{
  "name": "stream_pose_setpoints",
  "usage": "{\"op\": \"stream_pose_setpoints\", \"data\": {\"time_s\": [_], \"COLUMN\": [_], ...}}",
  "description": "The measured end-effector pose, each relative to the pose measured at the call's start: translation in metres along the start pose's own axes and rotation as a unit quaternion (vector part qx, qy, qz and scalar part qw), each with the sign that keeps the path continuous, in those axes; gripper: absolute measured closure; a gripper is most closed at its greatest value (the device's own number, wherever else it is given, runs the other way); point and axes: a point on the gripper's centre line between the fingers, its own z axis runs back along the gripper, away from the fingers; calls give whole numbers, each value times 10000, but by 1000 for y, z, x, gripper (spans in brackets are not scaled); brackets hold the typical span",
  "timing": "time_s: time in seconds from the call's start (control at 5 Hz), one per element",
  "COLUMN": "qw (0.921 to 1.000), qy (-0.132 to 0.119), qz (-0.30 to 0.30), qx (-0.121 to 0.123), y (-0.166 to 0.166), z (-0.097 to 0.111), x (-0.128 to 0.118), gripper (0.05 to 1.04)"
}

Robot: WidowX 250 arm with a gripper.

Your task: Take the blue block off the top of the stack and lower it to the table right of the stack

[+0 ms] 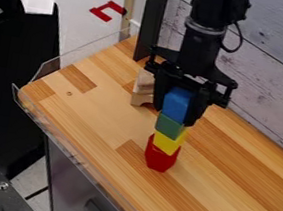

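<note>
Camera view. Landmark: red block (160,158), upright on wooden counter (224,201). Directly above it, yellow block (168,141), turned slightly; above that, green block (168,125); blue block (176,104) highest, green just beneath. Gripper (176,113) over the red block, claw clamped on blue. Pale wooden pieces (144,88) behind red, toward the wall (268,92).
</note>
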Motion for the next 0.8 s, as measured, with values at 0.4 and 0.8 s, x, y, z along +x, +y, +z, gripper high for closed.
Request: {"op": "stream_pose_setpoints", "data": {"time_s": [0.4, 0.8], "qw": [9965, 9962], "qy": [-554, -840], "qz": [282, 65], "qx": [562, 222], "y": [-7, -23], "z": [41, 54], "x": [-14, -7], "gripper": [493, 493]}}
